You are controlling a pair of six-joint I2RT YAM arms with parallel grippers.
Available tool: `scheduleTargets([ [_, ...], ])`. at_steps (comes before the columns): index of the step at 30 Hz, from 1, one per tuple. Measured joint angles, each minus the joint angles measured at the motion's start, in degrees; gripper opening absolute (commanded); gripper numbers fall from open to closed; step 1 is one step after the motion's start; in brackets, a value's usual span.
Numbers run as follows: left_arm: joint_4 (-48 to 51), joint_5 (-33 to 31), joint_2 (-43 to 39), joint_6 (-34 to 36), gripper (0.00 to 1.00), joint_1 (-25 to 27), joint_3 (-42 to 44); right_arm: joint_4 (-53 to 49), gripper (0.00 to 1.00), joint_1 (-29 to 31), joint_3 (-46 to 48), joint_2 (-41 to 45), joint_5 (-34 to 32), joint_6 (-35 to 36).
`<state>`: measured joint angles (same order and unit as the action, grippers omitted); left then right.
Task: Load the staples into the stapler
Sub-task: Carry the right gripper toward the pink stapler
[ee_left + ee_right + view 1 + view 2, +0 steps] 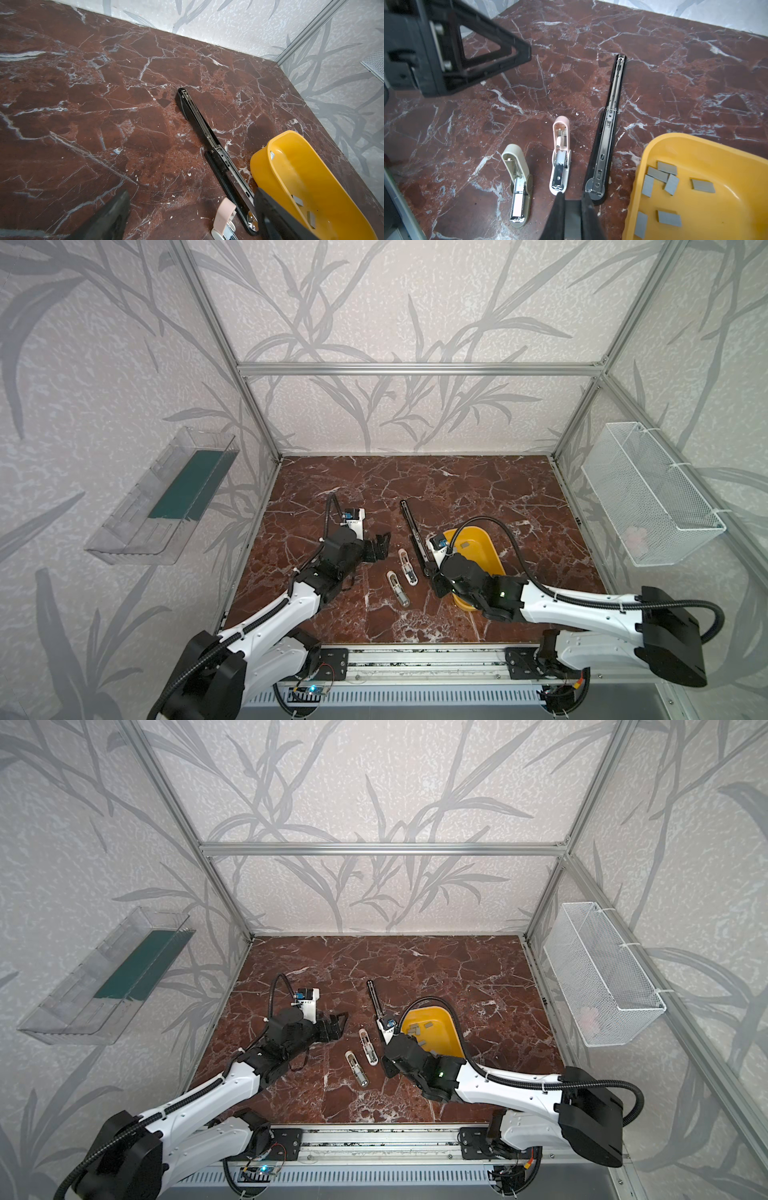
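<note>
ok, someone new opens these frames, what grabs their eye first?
The bright yellow tray on the right of the dark red marble table, with flat grey staples scattered inside it. Just left of it three staplers lie opened up side by side: a long black stapler nearest the tray, then a pink stapler, then a beige stapler.

Lit softly and evenly from above, moderately bright. Faint, diffuse shadows on the tabletop (pixel 415 489) beneath both arms. Pale sheen on the marble near its front edge, and mild shine along the yellow tray (pixel 257 164) rim. Wide-angle splaying of the frame bars (pixel 415 369) toward the picture edges in both top views. Fingers (pixel 560 218) nearest the lens out of focus in both wrist views.
</note>
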<state>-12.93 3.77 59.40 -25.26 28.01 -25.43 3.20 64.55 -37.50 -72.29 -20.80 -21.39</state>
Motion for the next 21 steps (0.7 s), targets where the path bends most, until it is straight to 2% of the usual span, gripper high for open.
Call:
scheduleTargets([
  [7, -1.4, 0.48, -1.11, -0.07, 0.93, 0.0, 0.42, 1.22, 0.08, 1.92, -0.92, -5.97, -0.24, -1.6],
  [21, -2.56, 0.13, -1.79, -0.85, 0.96, 0.0, 1.77, 5.6, 0.07, 2.19, -0.92, -7.85, -2.25, -3.76],
])
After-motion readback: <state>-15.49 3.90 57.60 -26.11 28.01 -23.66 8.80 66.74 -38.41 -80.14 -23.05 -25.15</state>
